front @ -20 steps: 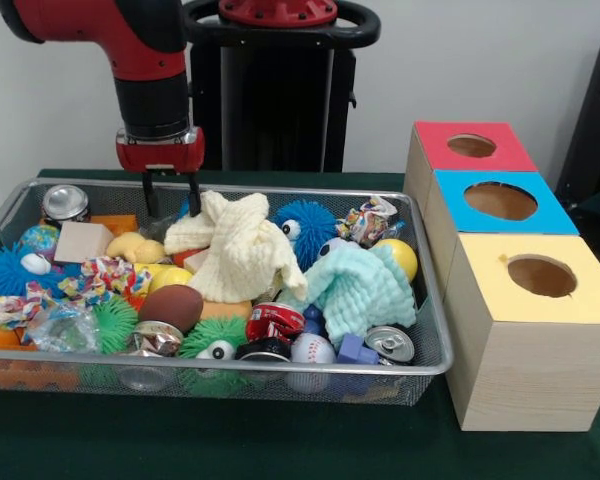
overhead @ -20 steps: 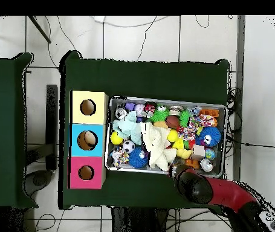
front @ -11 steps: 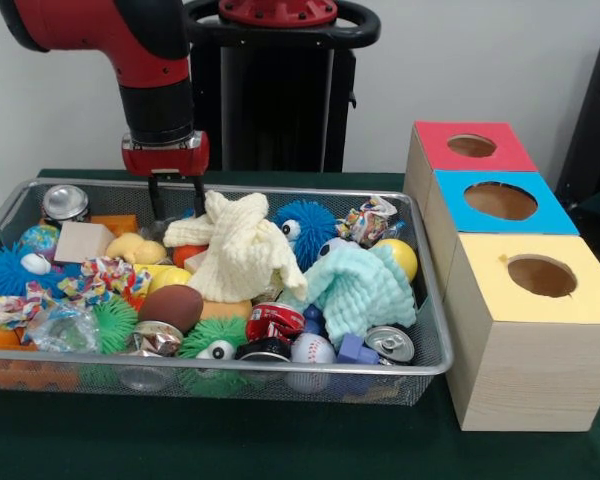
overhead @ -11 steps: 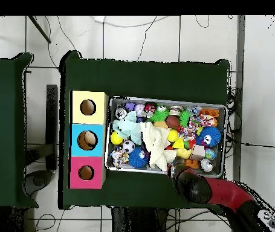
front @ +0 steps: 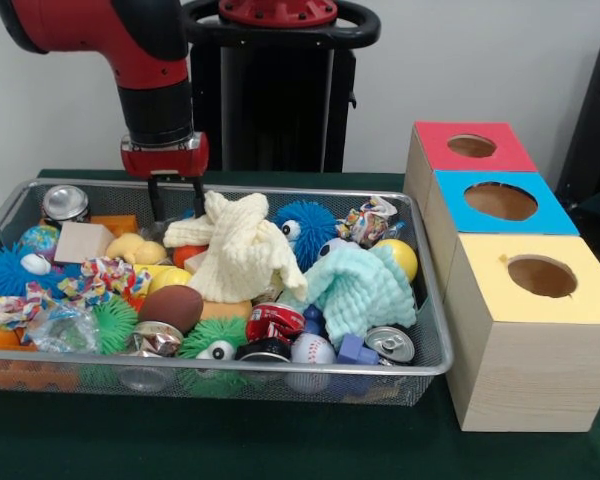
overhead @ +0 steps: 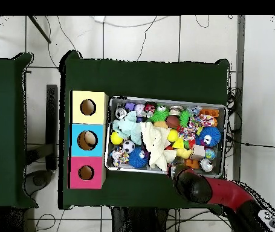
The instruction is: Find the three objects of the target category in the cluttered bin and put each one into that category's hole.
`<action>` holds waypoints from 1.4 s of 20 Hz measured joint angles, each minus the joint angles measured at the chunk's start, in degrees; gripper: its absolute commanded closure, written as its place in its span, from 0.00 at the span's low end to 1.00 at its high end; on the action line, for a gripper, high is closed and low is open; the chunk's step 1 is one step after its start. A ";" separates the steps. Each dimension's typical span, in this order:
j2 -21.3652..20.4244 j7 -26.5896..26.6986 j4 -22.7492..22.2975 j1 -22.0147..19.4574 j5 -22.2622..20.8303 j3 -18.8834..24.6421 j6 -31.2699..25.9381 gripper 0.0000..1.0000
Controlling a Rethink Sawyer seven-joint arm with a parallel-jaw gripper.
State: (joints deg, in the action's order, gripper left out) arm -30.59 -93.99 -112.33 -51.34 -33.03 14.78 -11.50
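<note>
Bin (front: 420,366): wire mesh, on the green table (front: 230,440); packed with toys, cans and cloths, so the wanted things may lie partly buried.
Gripper (front: 176,200): hangs at the far side of the bin, left of centre; two dark fingers (front: 154,201) point down, almost fully open, nothing seen between them; its tips are level with the top of the clutter, likely poised to reach in.
Yellow cloth (front: 238,252): draped over the heap in the middle, just right of the gripper and nearly touching it; it covers whatever lies under it.
Blue cloth (front: 360,288): spread over the right part of the bin, well apart from the gripper.
Cans: one upright at the far left corner (front: 65,203), near the gripper; a red one (front: 275,320) and a silver one (front: 390,344) at the near side, well apart from it.
Balls: yellow ball (front: 400,256) at the right, baseball (front: 312,350) at the near rim.
Target category: not named, so I cannot tell which three things are meant; none is in hand.
Boxes: red (front: 465,147), blue (front: 498,205) and yellow (front: 540,280) tops, each with a round hole, in a row right of the bin, within reach for dropping.
Overhead: the arm (overhead: 221,193) reaches over the bin's edge nearest the base.
</note>
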 measured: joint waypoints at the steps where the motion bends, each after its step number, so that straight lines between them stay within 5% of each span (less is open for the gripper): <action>1: 0.01 0.00 0.02 -0.03 -0.01 0.05 -0.08 0.00; 28: 2.12 0.01 5.42 -3.66 -0.02 6.32 -15.69 0.00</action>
State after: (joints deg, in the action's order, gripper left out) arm -28.47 -93.98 -106.91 -55.00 -33.06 21.10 -27.19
